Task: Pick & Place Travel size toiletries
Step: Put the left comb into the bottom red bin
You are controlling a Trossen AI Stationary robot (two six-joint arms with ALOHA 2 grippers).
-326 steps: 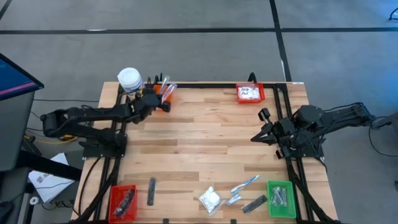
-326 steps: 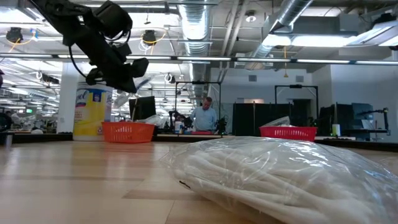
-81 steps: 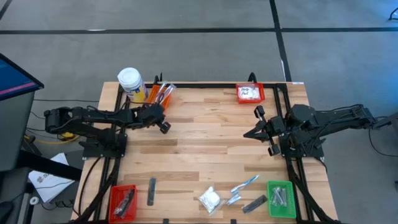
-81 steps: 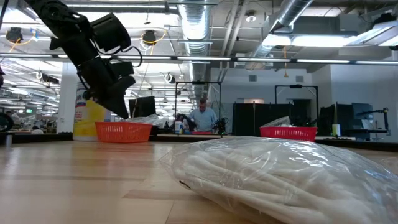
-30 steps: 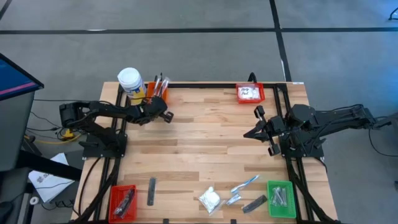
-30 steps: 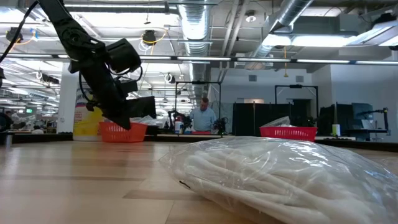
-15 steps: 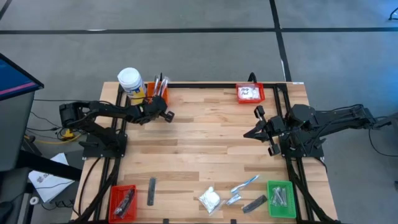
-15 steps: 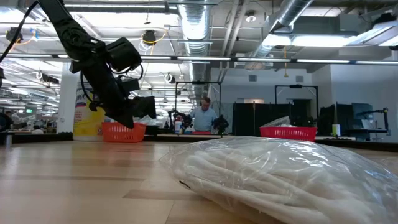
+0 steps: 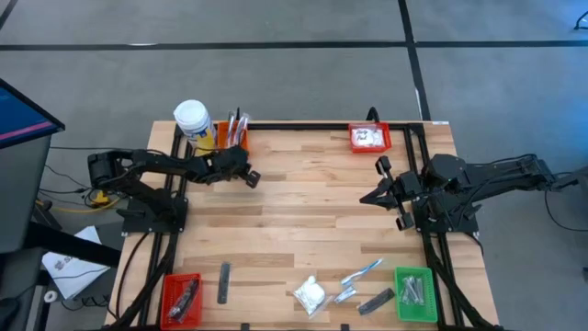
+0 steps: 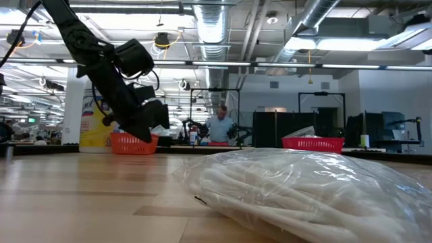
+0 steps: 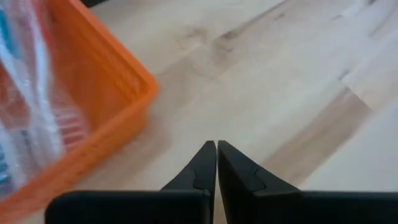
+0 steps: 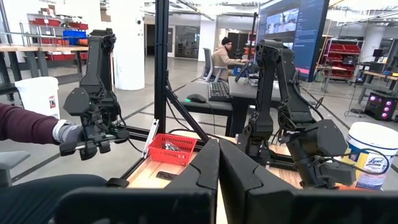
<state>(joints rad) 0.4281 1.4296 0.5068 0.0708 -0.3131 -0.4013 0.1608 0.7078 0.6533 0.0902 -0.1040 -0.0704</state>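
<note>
The left gripper (image 11: 216, 144) has its fingers pressed together with nothing between them, over bare wood just beside the orange bin (image 11: 93, 99) at the far left corner of the worktop (image 9: 312, 211); that bin holds toothbrushes (image 9: 237, 124) in clear wrap, standing up out of it. In the high view this gripper (image 9: 250, 177) sits just in front of the bin, with a white-capped jar (image 9: 191, 117) beside the bin at the worktop's edge. The right gripper (image 12: 217, 144) also has its fingers closed on nothing; it hangs above the right side of the worktop (image 9: 366, 199), well apart from the loose items. Along the near edge lie a white puffy packet (image 9: 310, 294), a toothbrush (image 9: 362, 271) just right of it, a small silvery sachet (image 9: 344, 295) between them, a dark flat bar (image 9: 376, 301) next to the green bin (image 9: 415, 294), and another dark bar (image 9: 223, 282) near the red bin (image 9: 181, 299) at the near left corner. A second red bin (image 9: 369, 138) with white packets stands at the far right. In the low view the puffy packet (image 10: 297, 185) fills the foreground, and a person (image 10: 220, 125) shows in the room behind.
</note>
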